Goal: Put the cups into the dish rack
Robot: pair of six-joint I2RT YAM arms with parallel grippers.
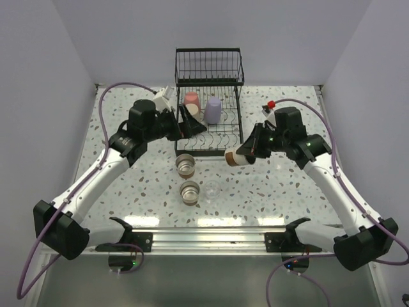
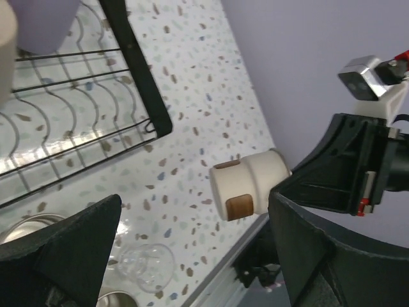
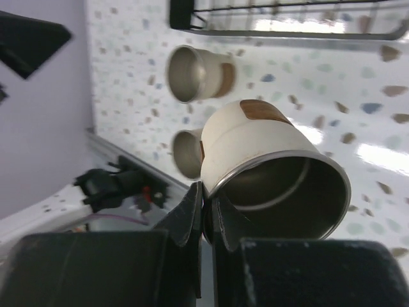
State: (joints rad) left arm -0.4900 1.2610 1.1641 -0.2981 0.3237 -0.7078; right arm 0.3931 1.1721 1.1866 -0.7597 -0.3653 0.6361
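Note:
The black wire dish rack (image 1: 209, 64) stands at the back centre. A coral-pink cup (image 1: 191, 100) and a lavender cup (image 1: 213, 110) sit upside down on its tray. My left gripper (image 1: 190, 121) hovers over the tray's left part, open and empty (image 2: 192, 211). A beige cup's edge (image 2: 5, 51) shows beside it. My right gripper (image 1: 247, 152) is shut on the rim of a cream-and-brown cup (image 1: 234, 157), held on its side above the table just right of the rack's front corner (image 3: 255, 147). Two brown cups (image 1: 185, 165) (image 1: 190, 192) and a clear cup (image 1: 212, 189) stand on the table.
The speckled table (image 1: 268, 185) has white walls on three sides. A metal rail (image 1: 211, 236) with the arm bases runs along the near edge. A small red-topped camera mount sits on my right wrist.

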